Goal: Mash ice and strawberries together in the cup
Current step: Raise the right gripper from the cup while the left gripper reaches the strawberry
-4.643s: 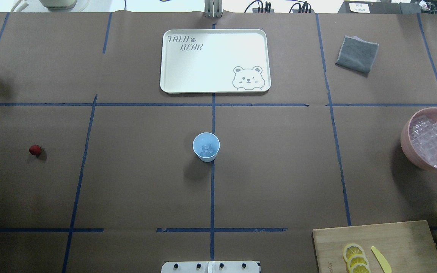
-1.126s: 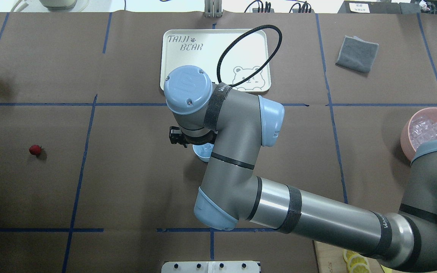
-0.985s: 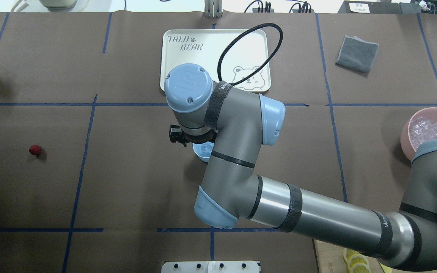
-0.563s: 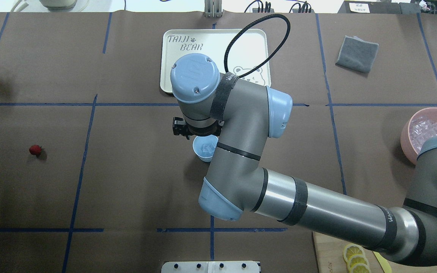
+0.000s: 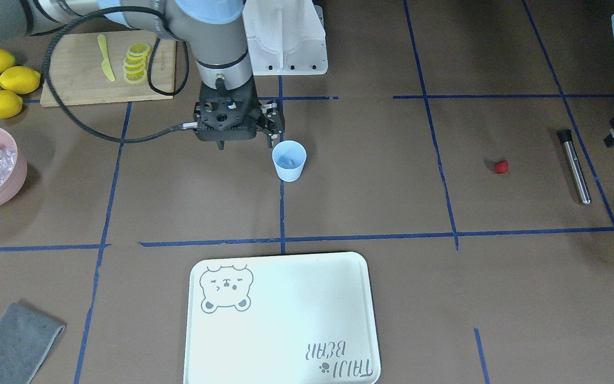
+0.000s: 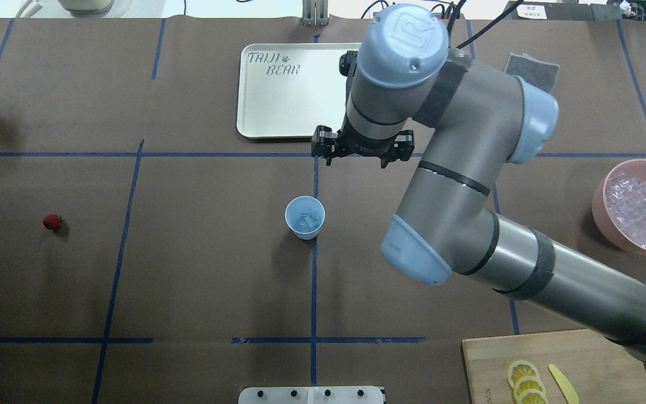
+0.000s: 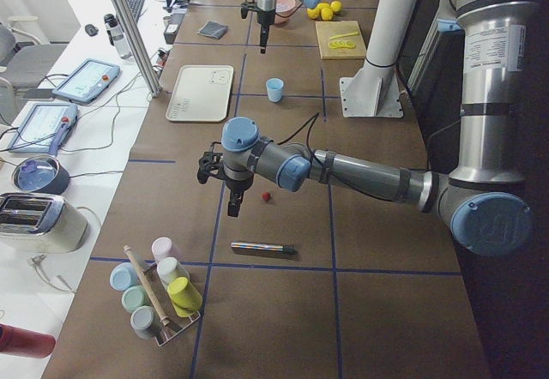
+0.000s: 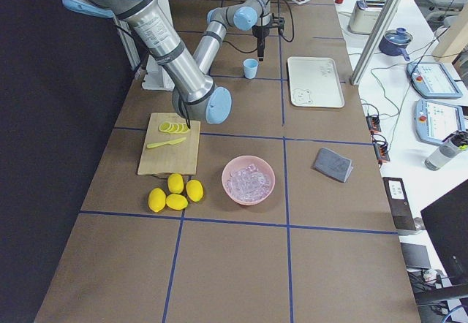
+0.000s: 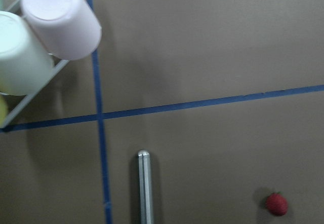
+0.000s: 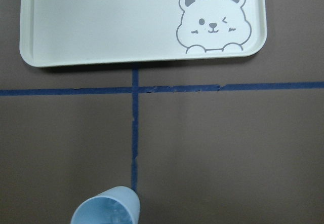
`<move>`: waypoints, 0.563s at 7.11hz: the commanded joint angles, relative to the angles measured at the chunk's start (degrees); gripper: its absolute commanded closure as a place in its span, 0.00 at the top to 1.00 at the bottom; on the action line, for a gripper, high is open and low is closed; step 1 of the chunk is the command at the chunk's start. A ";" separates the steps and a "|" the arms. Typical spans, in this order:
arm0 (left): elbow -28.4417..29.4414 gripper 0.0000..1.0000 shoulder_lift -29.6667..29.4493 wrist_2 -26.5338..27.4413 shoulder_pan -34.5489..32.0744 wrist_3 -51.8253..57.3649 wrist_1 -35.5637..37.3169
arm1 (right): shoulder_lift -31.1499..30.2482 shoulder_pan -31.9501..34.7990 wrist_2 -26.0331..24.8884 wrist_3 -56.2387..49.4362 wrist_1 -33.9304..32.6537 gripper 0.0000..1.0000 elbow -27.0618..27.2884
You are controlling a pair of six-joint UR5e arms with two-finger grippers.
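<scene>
The pale blue cup (image 6: 304, 217) stands at the table's middle with a few ice cubes (image 6: 308, 217) in it; it also shows in the front view (image 5: 289, 160). My right gripper (image 5: 245, 140) hangs above the table beside the cup on the bowl's side, jaws apart and empty. The strawberry (image 6: 51, 222) lies alone on the left side and shows in the left wrist view (image 9: 277, 204). My left gripper (image 7: 231, 207) hangs over the table close to the strawberry (image 7: 266, 196). It is open.
A pink bowl (image 6: 600, 193) of ice cubes stands at the right edge. A metal rod (image 5: 573, 165) lies beyond the strawberry. A white tray (image 6: 278, 101) lies at the back. A cutting board (image 5: 83, 69), lemons (image 5: 0, 80), a grey cloth (image 5: 14, 341) and a cup rack (image 9: 61, 26) lie around.
My right arm came from the ice bowl to over the cup, then rose and swung away toward the back right. The cup is uncovered again with ice in it.
</scene>
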 commanded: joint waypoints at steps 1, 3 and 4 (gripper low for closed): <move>-0.09 1.00 2.15 7.29 8.51 -15.61 -10.82 | -7.98 7.71 4.43 -10.37 0.34 0.99 6.51; 0.00 0.99 3.56 17.40 18.61 -27.65 -17.16 | -16.15 15.43 8.03 -23.27 0.70 0.99 8.11; 0.17 0.98 4.27 21.79 23.45 -33.54 -20.76 | -19.49 20.26 10.66 -30.91 0.61 0.99 8.03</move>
